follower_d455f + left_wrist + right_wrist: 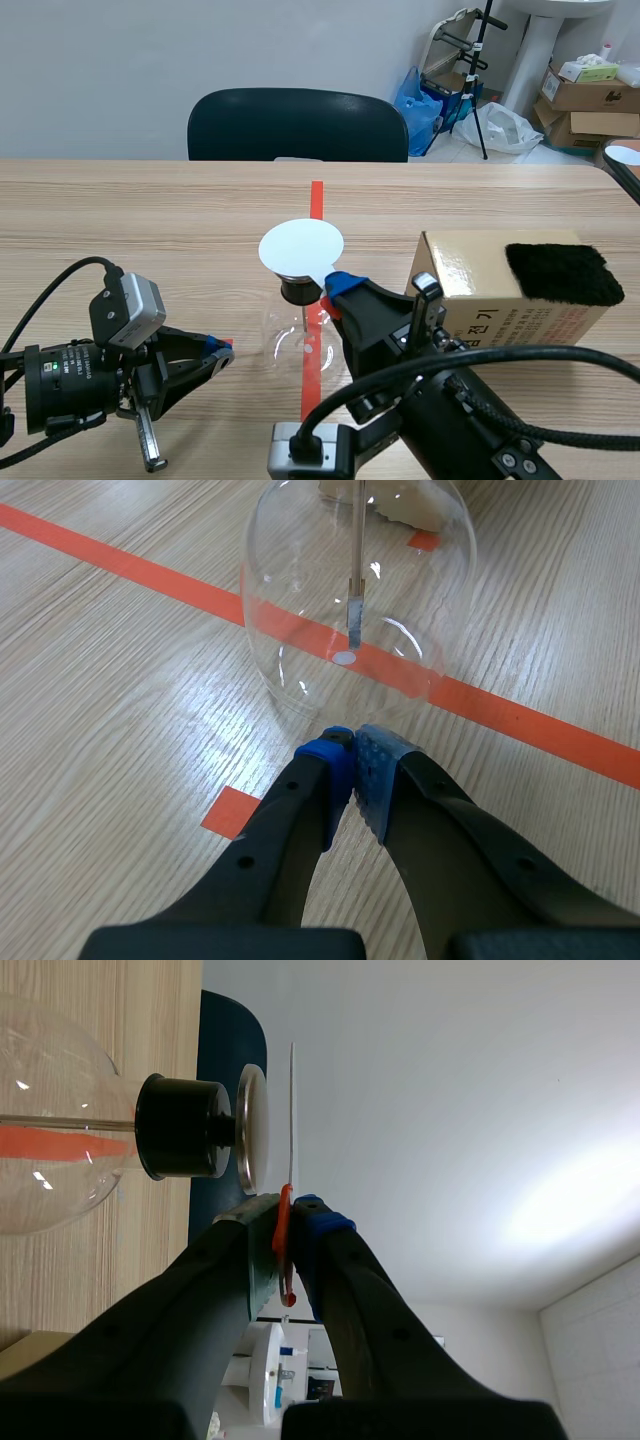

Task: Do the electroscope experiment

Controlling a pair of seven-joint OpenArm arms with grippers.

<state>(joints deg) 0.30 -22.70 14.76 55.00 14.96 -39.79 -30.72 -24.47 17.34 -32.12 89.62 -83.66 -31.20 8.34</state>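
The electroscope is a clear glass flask [298, 342] with a black stopper [297, 291], standing on the orange tape line at mid-table. My right gripper [335, 290] is shut on the orange handle [285, 1250] of a thin white disc [300, 246], holding it flat just over the flask's top. In the right wrist view the white disc [292, 1110] hovers close to the metal cap plate [252, 1130] above the stopper [180, 1125]. My left gripper [352, 745] is shut on nothing, low over the table, its tips just short of the flask [355, 590]. A rod with a foil strip [354, 615] hangs inside.
A tan cardboard box [480, 290] with a black furry cloth [562, 272] on top stands right of the flask, beside my right arm. A dark chair [297, 125] is pushed in at the table's far edge. Boxes and bags sit on the floor at the back right.
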